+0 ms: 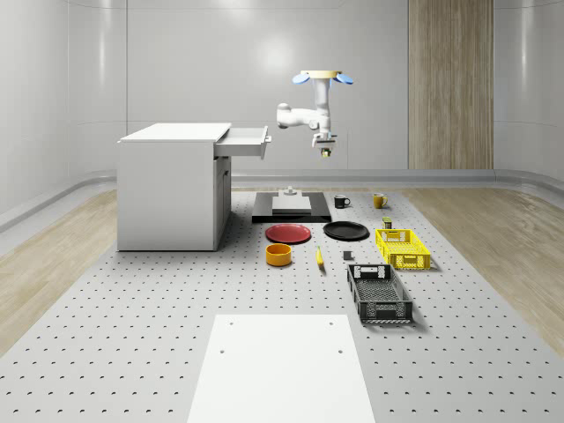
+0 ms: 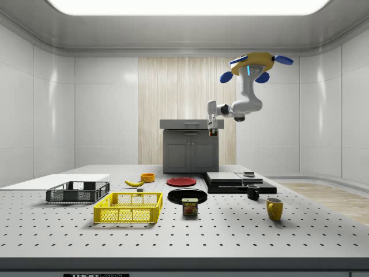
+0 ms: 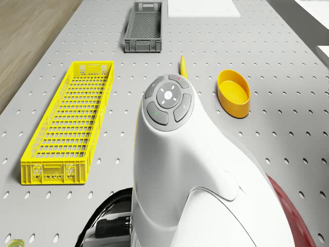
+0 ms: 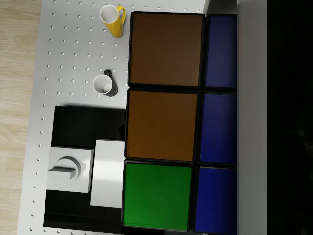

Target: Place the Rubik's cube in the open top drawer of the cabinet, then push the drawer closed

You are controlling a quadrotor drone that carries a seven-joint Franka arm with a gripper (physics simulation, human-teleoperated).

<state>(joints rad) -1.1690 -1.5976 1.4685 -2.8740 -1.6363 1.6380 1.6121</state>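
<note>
The drone (image 1: 322,77) hovers high above the table, to the right of the white cabinet (image 1: 172,185) in the whole-scene view. Its arm bends down to the gripper (image 1: 326,150), which is shut on the Rubik's cube (image 1: 326,154). In the wrist view the cube (image 4: 164,122) shows orange, green and blue tiles close up. The cabinet's top drawer (image 1: 242,141) stands pulled out toward the gripper. The cube hangs at about drawer height, a gap to the right of the drawer front and outside it. In the side view the gripper (image 2: 213,131) hangs in front of the right end of the cabinet's top drawer.
Below the gripper lies a black platform (image 1: 291,210) with white blocks. Nearby are a red plate (image 1: 288,233), black plate (image 1: 345,231), orange bowl (image 1: 278,255), banana (image 1: 319,256), two mugs (image 1: 341,201), yellow crate (image 1: 403,248) and grey crate (image 1: 379,293). A white sheet (image 1: 280,366) lies near the front.
</note>
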